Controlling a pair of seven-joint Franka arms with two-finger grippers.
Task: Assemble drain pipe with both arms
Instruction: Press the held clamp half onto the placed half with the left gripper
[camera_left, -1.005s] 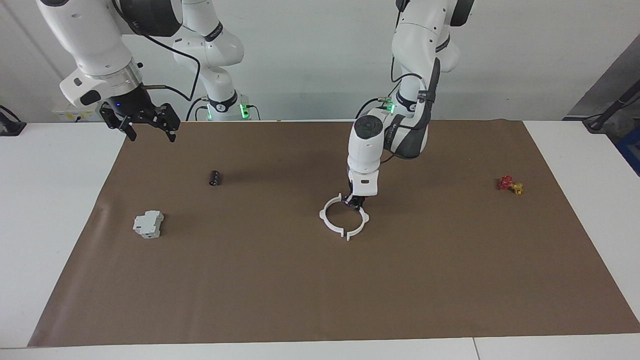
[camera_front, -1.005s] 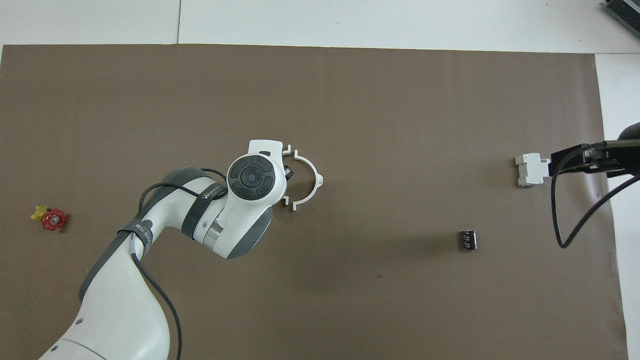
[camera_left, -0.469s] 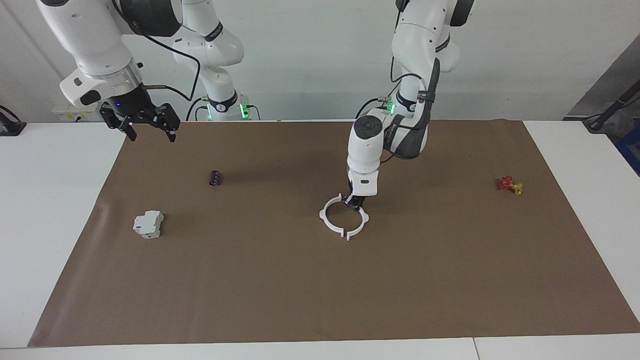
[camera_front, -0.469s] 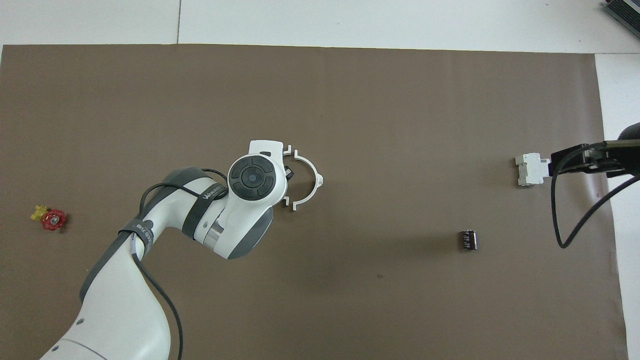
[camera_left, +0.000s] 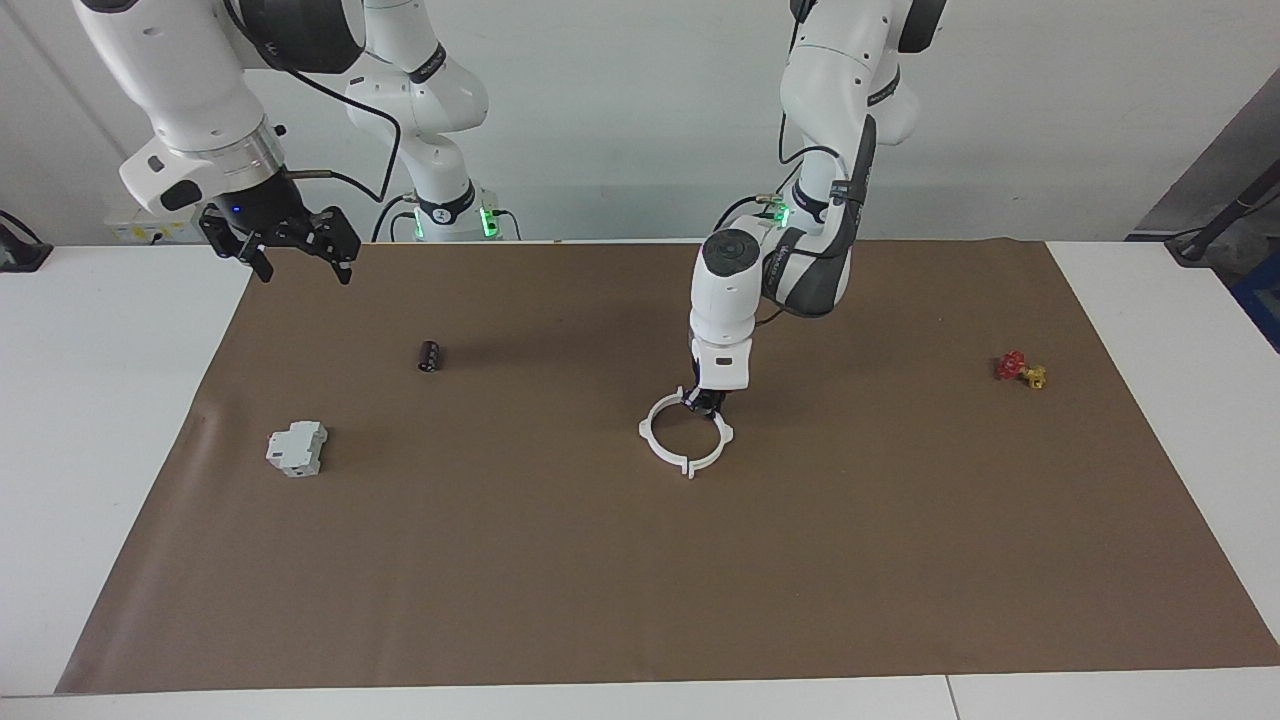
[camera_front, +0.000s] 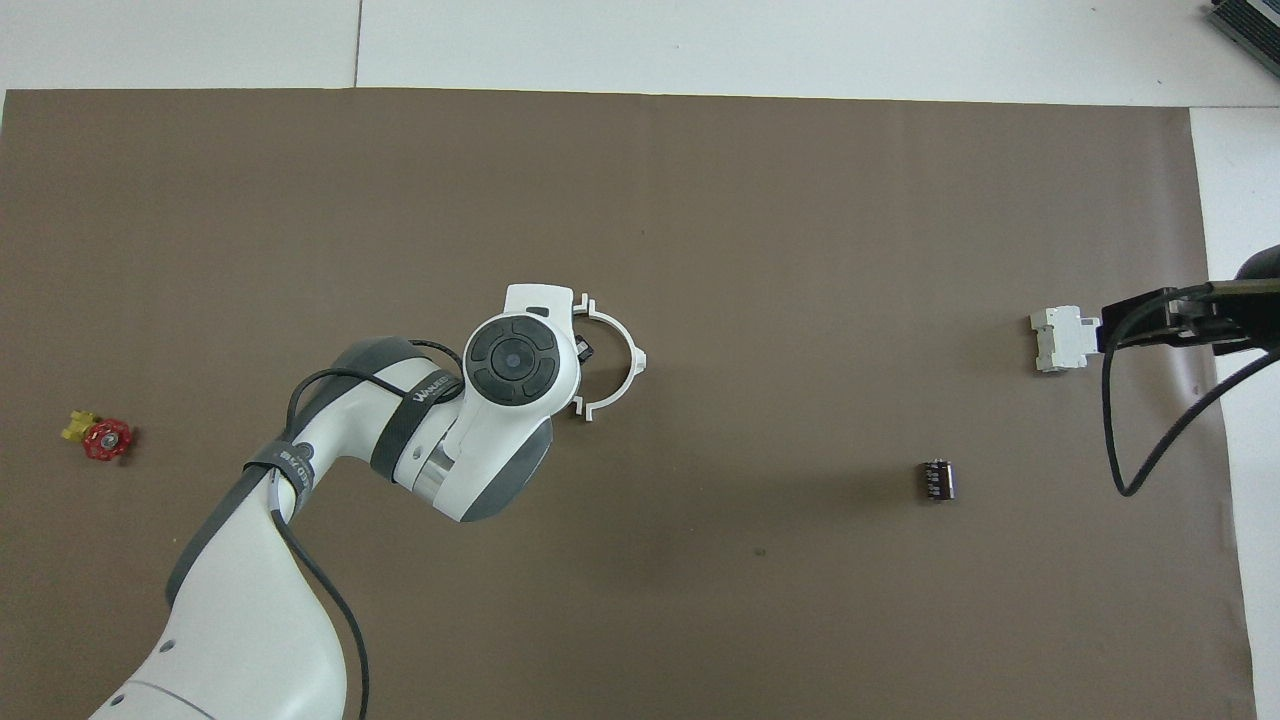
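Brown paper (camera_left: 560, 560) covered most of the white table (camera_left: 90, 420), with a pale wall at the robots' end. Near the middle of the paper lay the drain pipe (camera_left: 662, 452), its 2 thin white half-rings drawn together into 1 ring with small tabs sticking out. The left gripper (camera_left: 705, 402) was down at the ring's edge nearest the robots, its fingertips closed on the half-ring toward the left arm's end of the table. From overhead the left arm's wrist hid that half, and only the other half of the ring (camera_front: 622, 362) showed clearly.

The right gripper (camera_left: 300, 255) hung in the air with its fingers spread, holding nothing, over the paper toward the right arm's end, and that arm waited.

A grey-white boxy block (camera_left: 297, 448) sat toward the right arm's end, with a small dark cylinder (camera_left: 429, 356) nearer to the robots. A red-and-yellow valve piece (camera_left: 1021, 370) lay toward the left arm's end.
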